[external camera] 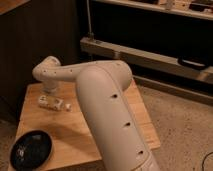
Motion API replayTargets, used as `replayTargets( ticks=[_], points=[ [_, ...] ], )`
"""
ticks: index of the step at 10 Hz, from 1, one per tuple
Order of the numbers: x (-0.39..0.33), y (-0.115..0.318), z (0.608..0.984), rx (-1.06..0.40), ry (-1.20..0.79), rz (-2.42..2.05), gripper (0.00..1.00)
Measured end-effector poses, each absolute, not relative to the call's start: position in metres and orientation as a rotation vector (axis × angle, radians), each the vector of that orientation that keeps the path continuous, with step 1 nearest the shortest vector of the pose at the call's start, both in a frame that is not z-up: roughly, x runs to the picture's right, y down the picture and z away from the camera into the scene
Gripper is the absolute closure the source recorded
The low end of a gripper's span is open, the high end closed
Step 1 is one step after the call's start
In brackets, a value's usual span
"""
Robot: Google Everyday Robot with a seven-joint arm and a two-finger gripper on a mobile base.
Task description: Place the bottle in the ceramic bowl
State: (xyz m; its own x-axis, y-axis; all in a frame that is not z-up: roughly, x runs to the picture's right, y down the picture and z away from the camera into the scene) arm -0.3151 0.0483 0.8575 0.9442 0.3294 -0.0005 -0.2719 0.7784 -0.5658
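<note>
Camera view: gripper (49, 93), jaws apart (holding nothing), hangs close by the lying bottle (52, 104).

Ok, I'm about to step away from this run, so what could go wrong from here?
The bottle lies on its side on the table, with the tool hovering just above it; an off-centre touch could roll it away. The bowl sits by the table's front corner, close to the edge, so a clumsy drop might miss it or nudge it off. The bulky arm hides much of the table from this view.
</note>
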Motion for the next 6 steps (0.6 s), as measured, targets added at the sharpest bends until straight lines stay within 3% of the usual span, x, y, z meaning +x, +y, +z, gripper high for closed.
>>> replayTargets(
  ticks=[3, 6],
  points=[
    [-0.323, 0.059, 0.866, -0.59, -0.109, 0.303, 0.35],
    [-0.324, 0.075, 0.847, -0.586, -0.142, 0.291, 0.35]
  ],
)
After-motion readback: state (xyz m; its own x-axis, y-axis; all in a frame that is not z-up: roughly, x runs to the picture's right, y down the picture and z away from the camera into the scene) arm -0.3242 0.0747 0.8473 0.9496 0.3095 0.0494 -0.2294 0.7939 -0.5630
